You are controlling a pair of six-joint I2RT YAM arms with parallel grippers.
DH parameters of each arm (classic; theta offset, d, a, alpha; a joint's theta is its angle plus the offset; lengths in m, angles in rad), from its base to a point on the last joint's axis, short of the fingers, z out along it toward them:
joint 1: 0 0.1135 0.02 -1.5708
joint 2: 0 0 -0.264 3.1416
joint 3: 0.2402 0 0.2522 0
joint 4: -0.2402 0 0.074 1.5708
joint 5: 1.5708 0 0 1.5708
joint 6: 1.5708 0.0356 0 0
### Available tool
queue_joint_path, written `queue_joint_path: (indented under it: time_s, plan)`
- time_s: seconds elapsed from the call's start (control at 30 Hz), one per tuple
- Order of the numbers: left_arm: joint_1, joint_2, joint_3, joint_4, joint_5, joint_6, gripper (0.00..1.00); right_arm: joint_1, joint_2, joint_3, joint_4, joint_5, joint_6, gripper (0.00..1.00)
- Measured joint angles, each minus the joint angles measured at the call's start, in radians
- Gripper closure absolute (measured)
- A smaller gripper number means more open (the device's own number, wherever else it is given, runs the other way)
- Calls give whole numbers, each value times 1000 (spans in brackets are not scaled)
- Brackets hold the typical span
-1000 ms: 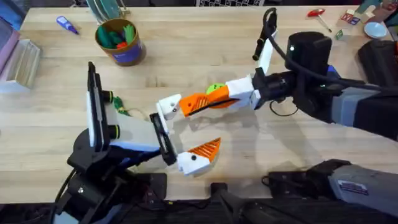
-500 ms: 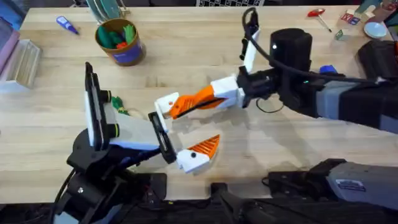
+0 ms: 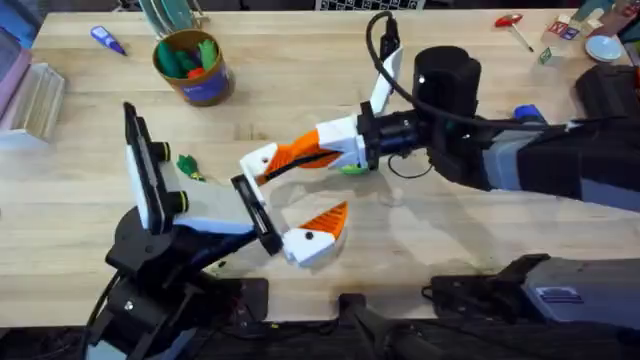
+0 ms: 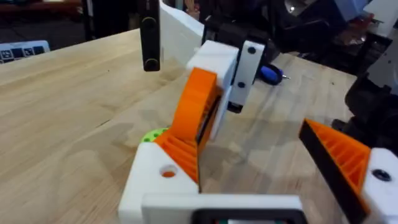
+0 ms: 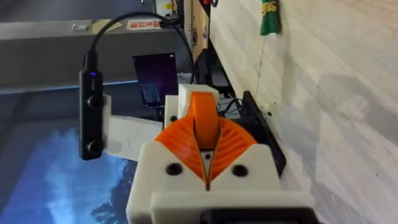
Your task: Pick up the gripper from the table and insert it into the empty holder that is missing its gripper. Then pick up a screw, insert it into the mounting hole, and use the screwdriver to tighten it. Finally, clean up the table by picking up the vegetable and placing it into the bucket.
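The wooden table (image 3: pixel 420 250) carries both arms near its middle. The right arm comes in from the right side, and the right gripper (image 3: pixel 290 157) has its two orange pads pressed together around the gripper (image 4: pixel 193 109) — the loose orange ribbed fingertip, which it pinches between them. That tip is held against the holder (image 3: pixel 257 160), the white bare jaw of the left arm; in the left wrist view the orange piece stands on the white block beside its mounting hole, though whether it is fully seated is hard to judge from these angles.

The left gripper (image 3: pixel 285 200) is spread wide, its bare white jaw up by the right arm's tips and its other jaw, with an orange pad, lying well apart nearer the front edge.

The bucket (image 3: pixel 192 66), golden-brown with a blue band, stands at the far left of the table with green and red pieces inside. The screwdriver (image 3: pixel 530 115) shows as a bit of blue behind the right arm. The vegetable (image 3: pixel 188 165) — a small green leafy piece — lies on the wood just beside the left arm's camera mount.
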Motion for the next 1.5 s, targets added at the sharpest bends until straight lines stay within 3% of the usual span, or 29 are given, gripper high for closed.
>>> queue_joint_path:
  time_s: [0.67,0.83,1.03,1.5]
  plan:
    - [0,0,0,0,-23,-8,14,10,3,1,11,29,21,983]
    - [0,0,0,0,-25,-7,13,11,3,1,10,30,13,908]
    - [0,0,0,1,-15,-4,13,12,7,1,5,45,-24,693]
    - [-11,0,0,1,50,11,14,17,15,1,-1,19,-43,558]
